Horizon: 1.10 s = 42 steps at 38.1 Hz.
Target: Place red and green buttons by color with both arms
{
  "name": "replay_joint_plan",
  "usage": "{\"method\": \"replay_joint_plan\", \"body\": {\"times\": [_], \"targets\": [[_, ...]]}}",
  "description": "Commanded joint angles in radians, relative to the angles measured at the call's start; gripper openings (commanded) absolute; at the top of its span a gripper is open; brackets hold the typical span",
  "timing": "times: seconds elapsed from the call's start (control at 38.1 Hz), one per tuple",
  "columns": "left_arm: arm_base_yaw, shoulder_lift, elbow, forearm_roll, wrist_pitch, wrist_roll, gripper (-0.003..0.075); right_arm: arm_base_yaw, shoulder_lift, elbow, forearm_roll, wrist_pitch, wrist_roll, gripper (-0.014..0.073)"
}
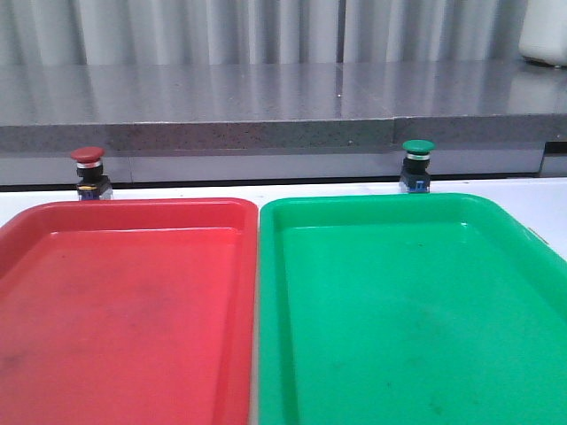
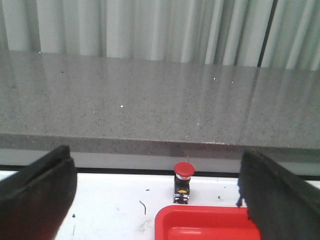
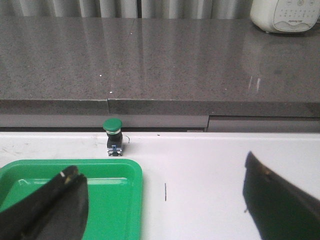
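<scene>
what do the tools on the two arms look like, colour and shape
Only the fingers show, in the wrist views. The left tool has two broad matte-black fingers with a rough, slightly ragged surface. The right tool has similar thick black fingers with small pale scuffs. No cables, markings or arm links show.

text: none legible | white appliance [image 3: 285,15]: panel marks, perhaps buttons, too small to read

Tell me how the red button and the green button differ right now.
The red button has a red cap, the green button a green one. The red button stands behind the red tray, the green button behind the green tray. Both stand upright on the white table, outside the trays, ungrasped.
</scene>
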Motion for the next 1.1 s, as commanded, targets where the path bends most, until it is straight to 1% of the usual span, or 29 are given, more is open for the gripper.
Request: {"method": "replay_joint_plan", "body": {"times": [0.0,0.11,0.24,0.39,0.5,0.58,0.87,0.97,1.08], "targets": [[0.000,0.116,-0.070,-0.010,-0.096,-0.007,0.0589,0.002,0.011,-0.034,0.000,-0.073,-0.004,0.0643],[0.000,0.249,-0.141,-0.010,-0.067,-0.007,0.0584,0.002,0.011,-0.034,0.000,-0.073,-0.004,0.0643],[-0.007,0.414,-0.263,-0.010,0.001,-0.007,0.0585,0.002,0.011,-0.034,0.000,-0.072,-0.004,0.0643],[-0.074,0.610,-0.400,0.002,0.038,0.042,0.0584,0.002,0.011,-0.034,0.000,-0.072,-0.004,0.0643],[-0.114,0.733,-0.501,0.002,0.071,0.047,0.0584,0.002,0.011,-0.034,0.000,-0.072,-0.004,0.0643],[-0.128,0.839,-0.608,0.007,0.139,0.047,0.0584,0.002,0.011,-0.034,0.000,-0.072,-0.004,0.0643],[-0.129,1.163,-0.985,0.007,0.492,0.047,0.0584,0.002,0.011,-0.034,0.000,-0.072,-0.004,0.0643],[-0.129,1.261,-1.093,0.007,0.570,0.047,0.0584,0.002,0.011,-0.034,0.000,-0.072,-0.004,0.0643],[-0.129,1.359,-1.177,0.007,0.597,0.047,0.0584,0.002,0.011,-0.034,0.000,-0.072,-0.004,0.0643]]}}
